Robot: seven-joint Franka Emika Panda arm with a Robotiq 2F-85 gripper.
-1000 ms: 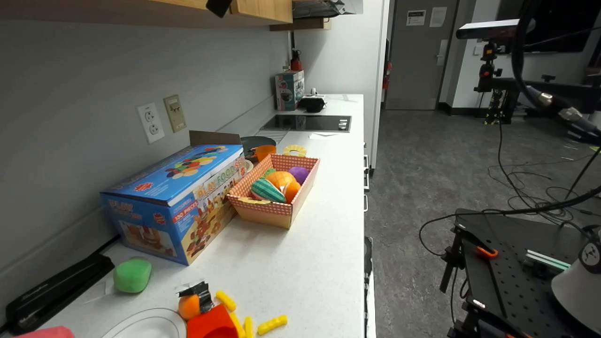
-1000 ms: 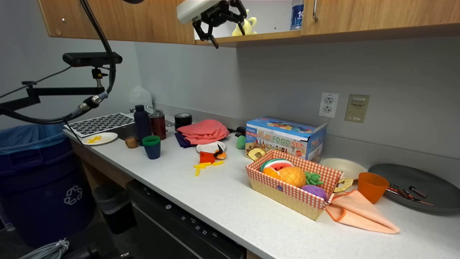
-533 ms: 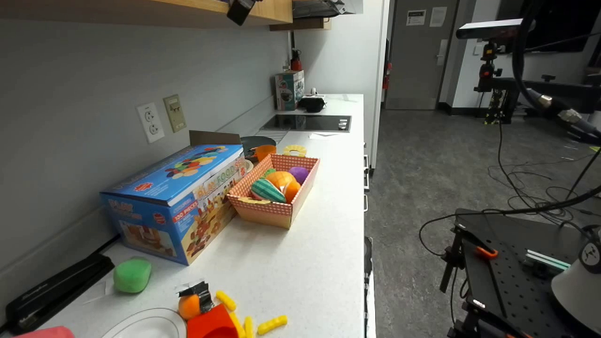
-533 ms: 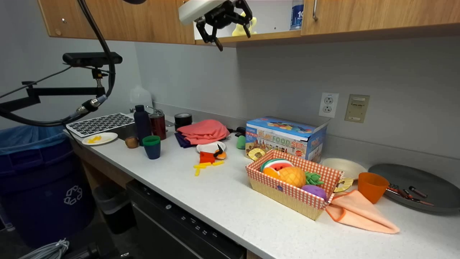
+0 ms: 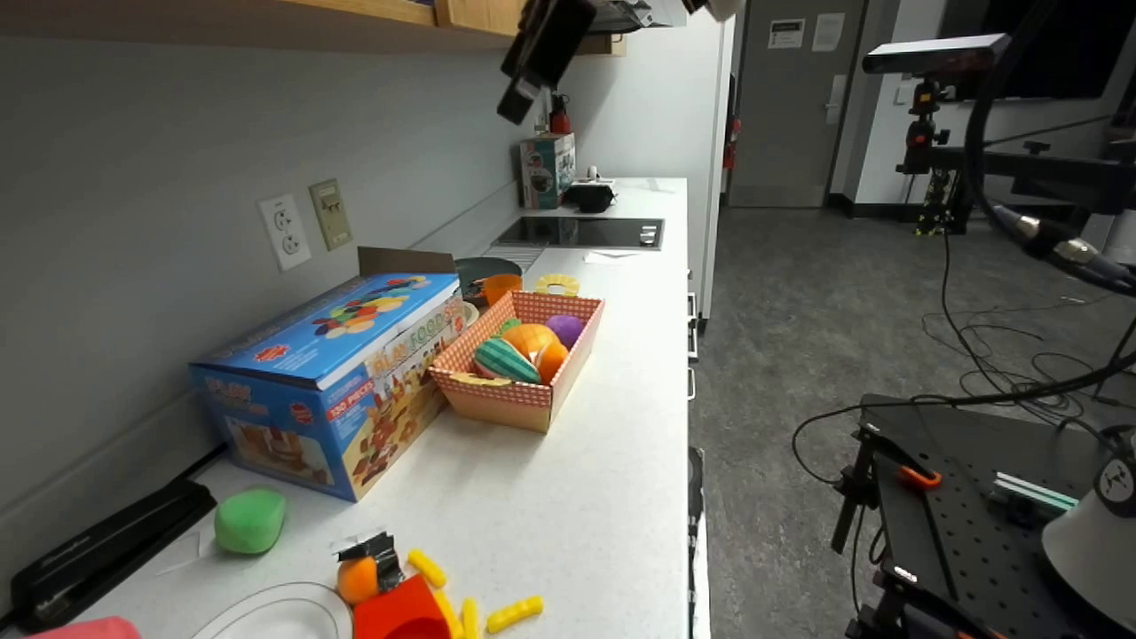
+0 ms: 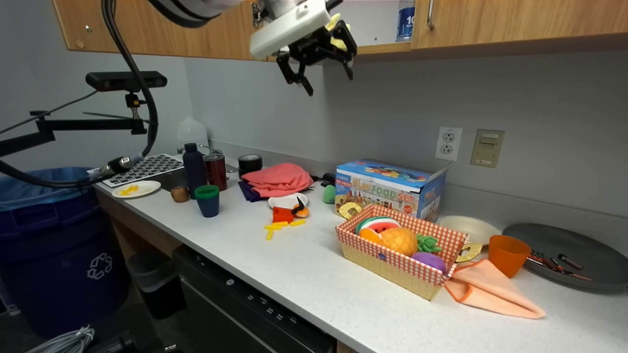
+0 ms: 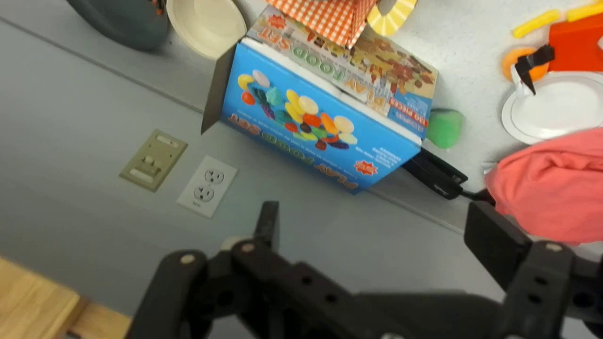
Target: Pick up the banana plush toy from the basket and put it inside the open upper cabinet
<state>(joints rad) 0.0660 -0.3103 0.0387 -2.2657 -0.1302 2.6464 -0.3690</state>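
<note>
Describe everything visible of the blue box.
The blue box looks like printed cardboard: blue top with colourful foods pictured, PLAY FOOD SET lettered along its front, one brown flap raised at an end. It rests level on the counter, near the wall, with the basket right beside its front; whether those two touch, I can't tell.

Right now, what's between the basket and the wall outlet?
The blue play-food box: in the wrist view it sits between the basket and the outlet.
</note>
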